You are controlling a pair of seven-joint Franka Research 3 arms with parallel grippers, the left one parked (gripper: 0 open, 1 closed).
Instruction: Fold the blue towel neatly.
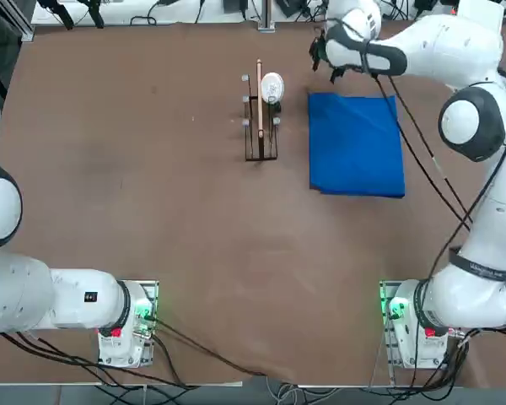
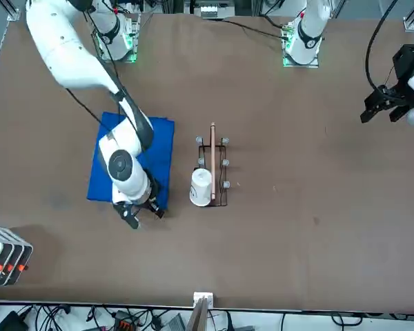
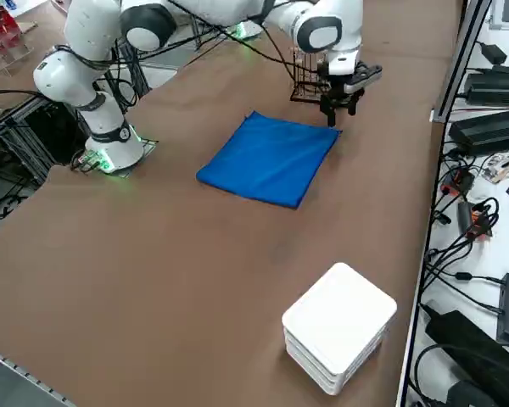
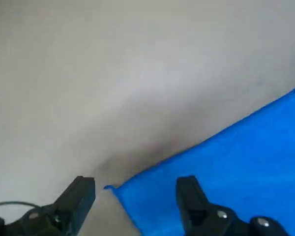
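The blue towel [image 1: 356,143] lies flat on the brown table as a folded rectangle, right of a wire rack. It also shows in the front view [image 2: 162,148] and the right side view [image 3: 270,159]. My right gripper [image 1: 325,59] hovers just above the towel's far corner nearest the rack [image 3: 339,108] [image 2: 143,215]. In the wrist view the gripper [image 4: 135,187] is open. Its two black fingers [image 4: 81,194] stand wide apart on either side of the towel's corner [image 4: 226,182], and they hold nothing.
A dark wire rack [image 1: 260,126] with a white cup-like object [image 1: 271,87] stands just left of the towel. A stack of white boxes [image 3: 339,331] sits near the table's far edge. Cables and equipment lie beyond the table's edge [image 3: 483,127].
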